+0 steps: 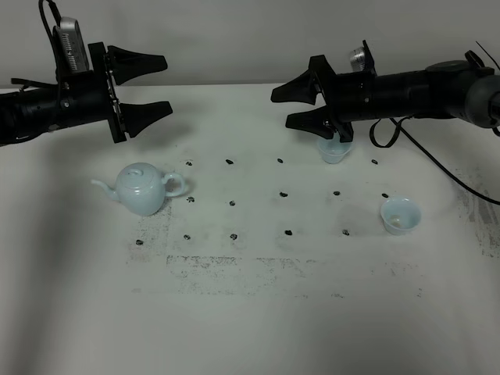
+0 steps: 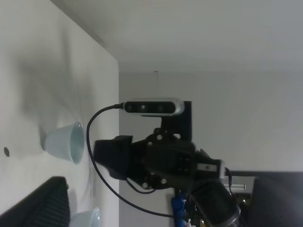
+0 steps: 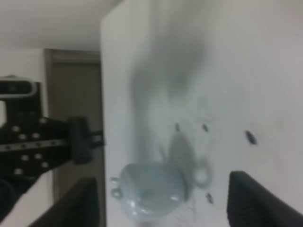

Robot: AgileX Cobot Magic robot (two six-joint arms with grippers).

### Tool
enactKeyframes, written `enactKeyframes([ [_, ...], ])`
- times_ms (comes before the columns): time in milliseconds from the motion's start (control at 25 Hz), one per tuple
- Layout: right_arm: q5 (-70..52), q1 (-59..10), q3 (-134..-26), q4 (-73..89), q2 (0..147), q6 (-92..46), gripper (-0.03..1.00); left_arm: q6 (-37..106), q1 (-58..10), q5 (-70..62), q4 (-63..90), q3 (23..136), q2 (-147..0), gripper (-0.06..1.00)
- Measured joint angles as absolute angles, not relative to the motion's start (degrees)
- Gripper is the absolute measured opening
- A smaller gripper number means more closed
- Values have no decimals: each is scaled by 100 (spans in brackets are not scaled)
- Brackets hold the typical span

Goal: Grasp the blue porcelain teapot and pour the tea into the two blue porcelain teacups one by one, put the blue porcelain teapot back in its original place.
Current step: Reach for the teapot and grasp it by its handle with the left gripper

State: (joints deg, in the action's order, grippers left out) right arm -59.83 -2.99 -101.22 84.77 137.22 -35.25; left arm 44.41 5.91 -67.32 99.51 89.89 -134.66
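The blue porcelain teapot (image 1: 141,189) stands on the white table at the left, lid on, spout to the left and handle to the right. My left gripper (image 1: 160,83) hovers above and behind it, open and empty. One teacup (image 1: 401,215) stands at the right with a little pale content. The other teacup (image 1: 333,150) stands farther back, partly hidden by my right gripper (image 1: 281,109), which hangs open and empty above the table. The right wrist view shows the teapot (image 3: 151,189) blurred between the two fingers (image 3: 260,198). Both teacups (image 2: 64,142) show in the left wrist view.
Small black marks (image 1: 233,203) form a grid across the table's middle, with scuffed grey patches (image 1: 234,266) in front. The right arm's black cable (image 1: 437,160) loops over the table at the far right. The table's back edge (image 1: 219,84) runs behind both arms.
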Motion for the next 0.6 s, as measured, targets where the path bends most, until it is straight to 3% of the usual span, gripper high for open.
enactKeyframes([
  [600,-6077,-299,-10122,8540,13722,-4003,59,4725,591,-6786,10088,8995,-13466,73],
])
